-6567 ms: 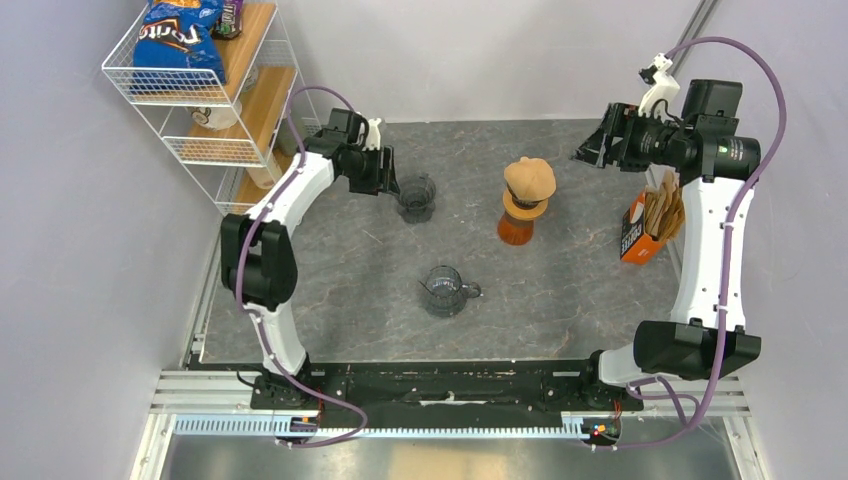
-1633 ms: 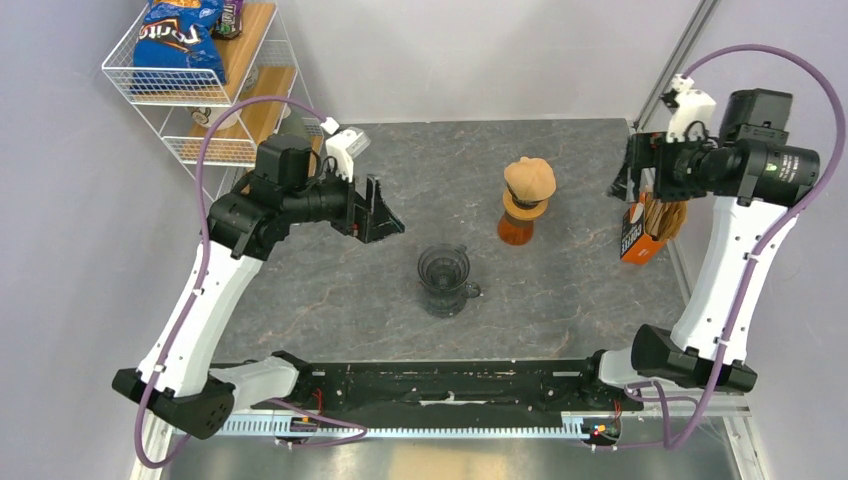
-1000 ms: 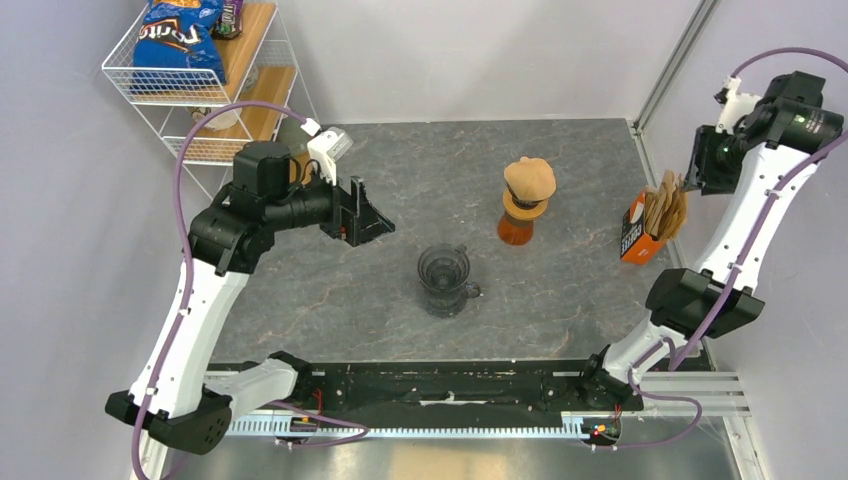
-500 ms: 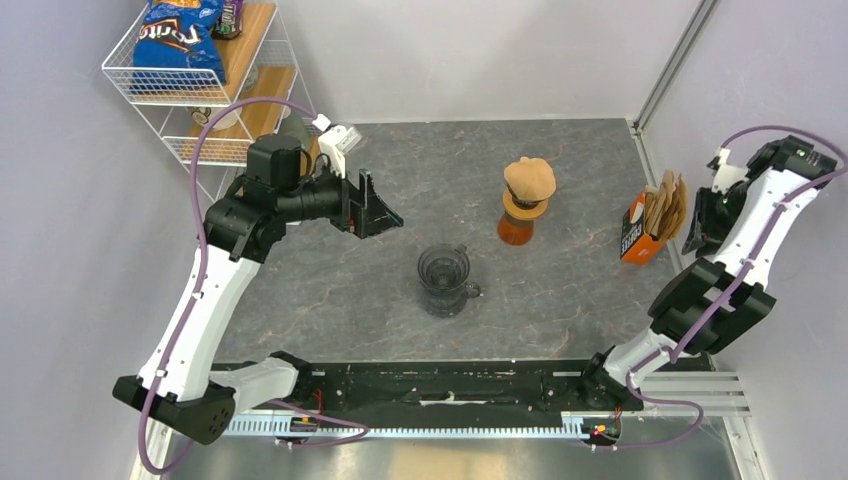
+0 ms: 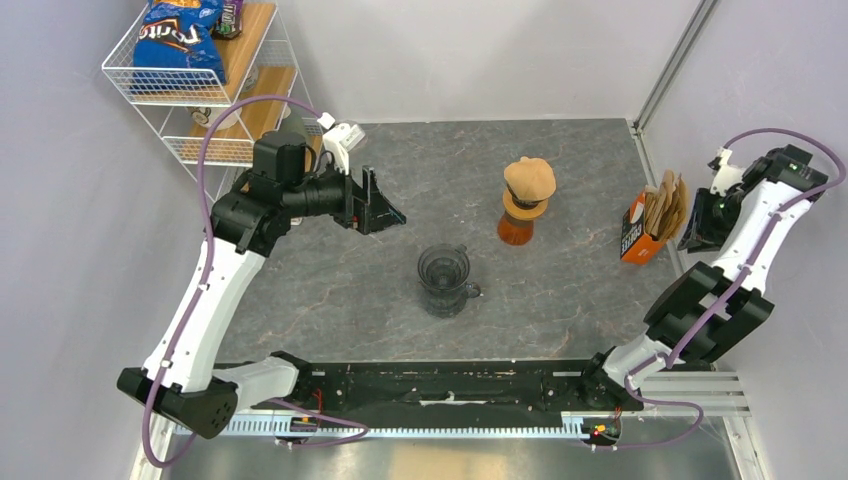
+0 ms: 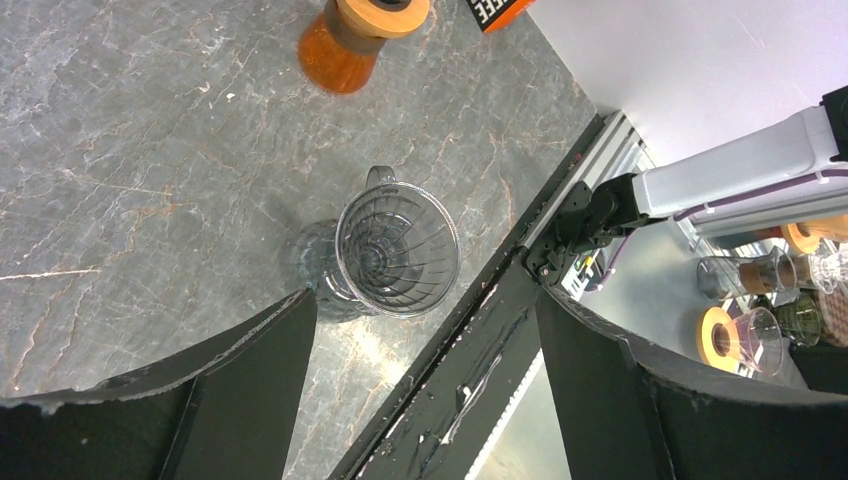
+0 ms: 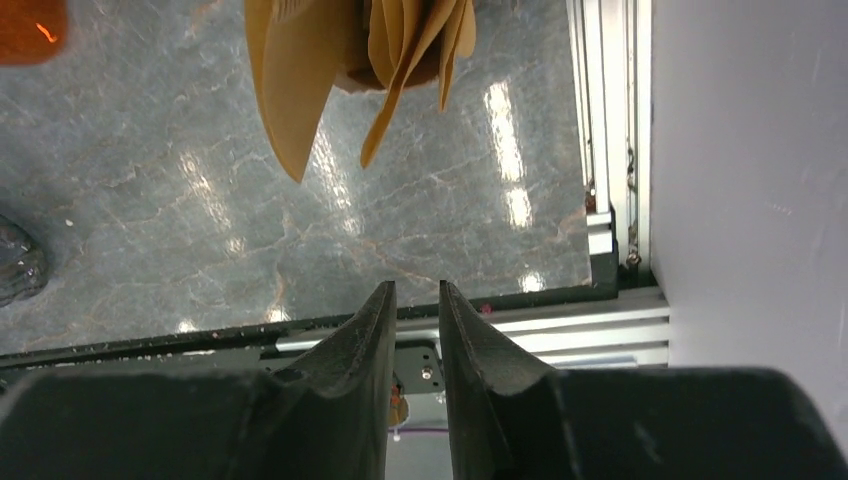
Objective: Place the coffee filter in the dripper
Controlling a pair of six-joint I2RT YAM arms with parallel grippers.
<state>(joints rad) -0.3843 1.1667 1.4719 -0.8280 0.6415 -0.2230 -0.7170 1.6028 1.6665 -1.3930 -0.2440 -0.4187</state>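
Note:
The clear glass dripper [image 5: 444,268] sits on a glass server in the middle of the table; the left wrist view looks down into its ribbed cone [image 6: 397,252]. Brown paper coffee filters [image 5: 663,207] stand fanned in an orange box [image 5: 634,238] at the right edge, and their lower ends [image 7: 300,80] hang at the top of the right wrist view. My left gripper [image 5: 385,212] hovers wide open, up and left of the dripper, holding nothing [image 6: 425,300]. My right gripper [image 5: 694,234] is just right of the box, with only a narrow slit between its bare fingers [image 7: 414,288].
An orange carafe with a tan lid [image 5: 527,201] stands behind the dripper. A wire shelf with a chip bag [image 5: 195,70] is at the back left. The right wall and a metal rail [image 7: 610,150] run close beside my right gripper.
My right arm has swung down from high at the back right to beside the filter box, its jaws narrowing. My left arm has risen and moved sideways, its gripper opening wider. The dripper has moved from the table onto the glass server.

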